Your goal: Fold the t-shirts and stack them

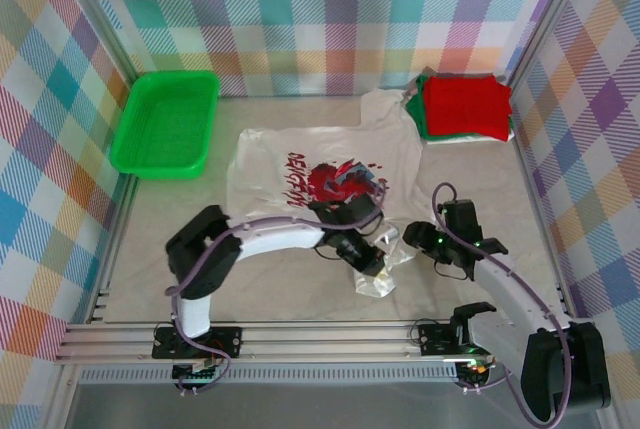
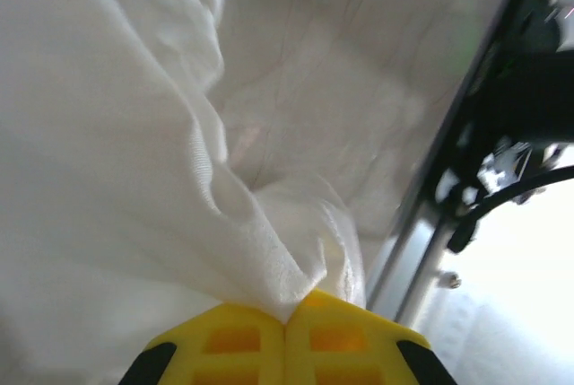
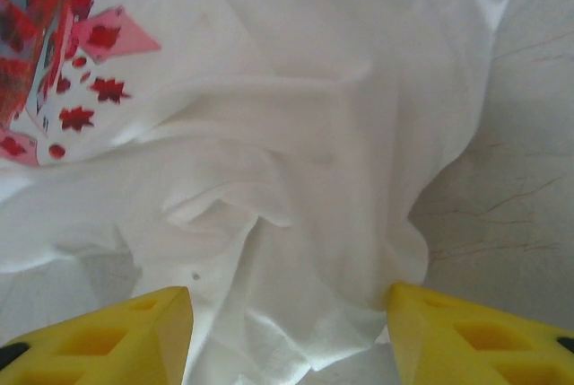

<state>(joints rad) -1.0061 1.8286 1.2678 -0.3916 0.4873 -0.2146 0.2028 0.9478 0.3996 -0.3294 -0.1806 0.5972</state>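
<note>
A white t-shirt point(image 1: 325, 154) with a red-and-dark print lies spread in the middle of the table, its near right corner bunched up. My left gripper point(image 1: 370, 264) reaches across to that corner and is shut on a fold of the white cloth point(image 2: 269, 250), its yellow fingertips point(image 2: 233, 336) pressed together. My right gripper point(image 1: 415, 239) hovers just right of it, open, with its yellow fingers point(image 3: 475, 336) standing wide apart over the shirt's crumpled hem point(image 3: 296, 250). Folded red point(image 1: 465, 104) and green point(image 1: 416, 109) t-shirts sit stacked at the back right.
A green plastic tray point(image 1: 165, 124) stands at the back left. Plaid walls close in the back and both sides. The aluminium frame rail point(image 1: 300, 334) runs along the near edge, close to both grippers.
</note>
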